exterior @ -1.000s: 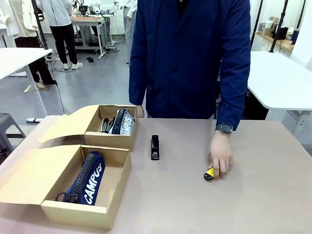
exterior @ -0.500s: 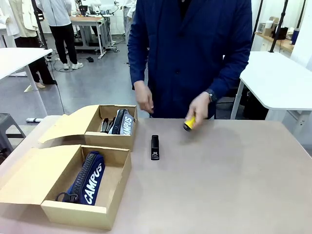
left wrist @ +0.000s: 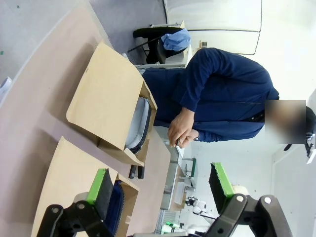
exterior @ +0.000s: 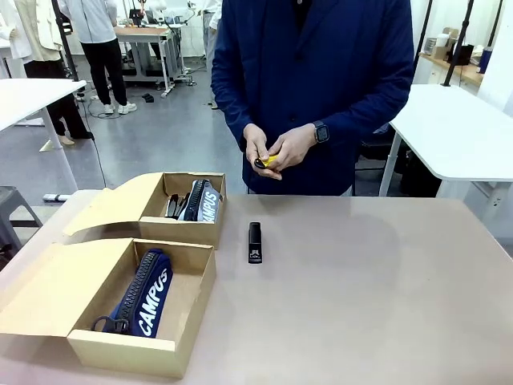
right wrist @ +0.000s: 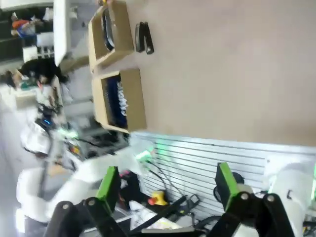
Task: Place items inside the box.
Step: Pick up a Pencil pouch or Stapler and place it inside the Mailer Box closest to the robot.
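Lying in the near box (exterior: 120, 353) is a navy pouch (exterior: 148, 293); a grey pouch (exterior: 202, 200) sits in the far box (exterior: 180, 233). Just right, a black stapler (exterior: 255, 242) rests on the table (exterior: 385, 305). The person's hands (exterior: 280, 150) hold the yellow knife (exterior: 268, 161) above the table's far edge. The left gripper (left wrist: 160, 185) and the right gripper (right wrist: 166, 186) have their jaws apart, holding nothing.

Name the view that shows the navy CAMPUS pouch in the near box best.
Front view: the navy CAMPUS pouch lies in full sight in the near box, its white lettering readable. The left wrist view catches a dark-blue sliver of it; the right wrist view gives a blurred blue patch.
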Motion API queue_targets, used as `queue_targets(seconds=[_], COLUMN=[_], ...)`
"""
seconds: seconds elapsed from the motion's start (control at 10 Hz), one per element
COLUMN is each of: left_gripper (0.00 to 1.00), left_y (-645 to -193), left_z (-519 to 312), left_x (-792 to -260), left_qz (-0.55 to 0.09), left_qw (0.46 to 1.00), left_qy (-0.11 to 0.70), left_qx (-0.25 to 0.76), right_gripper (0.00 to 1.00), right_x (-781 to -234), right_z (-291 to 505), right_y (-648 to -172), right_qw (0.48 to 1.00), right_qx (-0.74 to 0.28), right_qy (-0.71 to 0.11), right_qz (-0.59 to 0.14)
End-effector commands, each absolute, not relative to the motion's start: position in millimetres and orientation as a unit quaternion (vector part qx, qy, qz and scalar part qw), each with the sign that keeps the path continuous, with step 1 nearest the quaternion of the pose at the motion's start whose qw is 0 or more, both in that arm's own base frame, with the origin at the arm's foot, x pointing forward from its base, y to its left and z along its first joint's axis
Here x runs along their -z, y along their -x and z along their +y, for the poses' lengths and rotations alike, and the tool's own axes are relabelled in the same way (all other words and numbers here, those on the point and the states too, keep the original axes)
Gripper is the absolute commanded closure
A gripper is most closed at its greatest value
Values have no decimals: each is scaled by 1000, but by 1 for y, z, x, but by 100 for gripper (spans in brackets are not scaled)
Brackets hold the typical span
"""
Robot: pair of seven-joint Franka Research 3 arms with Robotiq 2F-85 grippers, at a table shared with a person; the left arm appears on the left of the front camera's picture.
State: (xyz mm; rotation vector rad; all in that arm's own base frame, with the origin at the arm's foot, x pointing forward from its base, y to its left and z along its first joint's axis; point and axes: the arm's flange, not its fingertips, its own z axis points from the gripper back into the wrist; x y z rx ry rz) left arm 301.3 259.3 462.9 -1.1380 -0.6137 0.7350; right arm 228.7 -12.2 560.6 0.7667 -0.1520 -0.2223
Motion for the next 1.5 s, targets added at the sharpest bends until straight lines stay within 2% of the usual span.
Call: queue_targets(seconds=[0.0, 0.3, 0.4, 0.5, 0.7, 0.8, 1.2, 1.4], left_gripper=[0, 0, 0, 0, 0, 0, 0, 0], left_y=[-300, -300, -300, -300, -300, -300, -300, -300], left_z=[259, 259, 259, 259, 259, 259, 259, 259], left_x=[-464, -464, -464, -464, -464, -464, -464, -464], left_qz=[-282, -282, -282, -282, -282, -282, -282, -282], left_qw=[732, 732, 732, 732, 732, 732, 732, 732], left_qy=[523, 523, 523, 523, 523, 523, 523, 523], left_qx=[-332, -332, -332, -332, -332, -332, -332, -332], right_gripper=[0, 0, 0, 0, 0, 0, 0, 0], right_x=[-557, -504, -499, -504, -504, -490, -462, -433], right_z=[59, 176, 180, 177, 177, 189, 306, 363], right_y=[-310, -374, -372, -339, -339, -361, -433, -470], right_qw=[947, 966, 972, 961, 961, 964, 993, 994], right_qx=[48, -45, -81, -34, -34, -59, -76, -72], right_qy=[-311, -256, -220, -272, -272, -259, -83, -42], right_qz=[-70, -8, -11, -26, -26, -12, 44, 66])
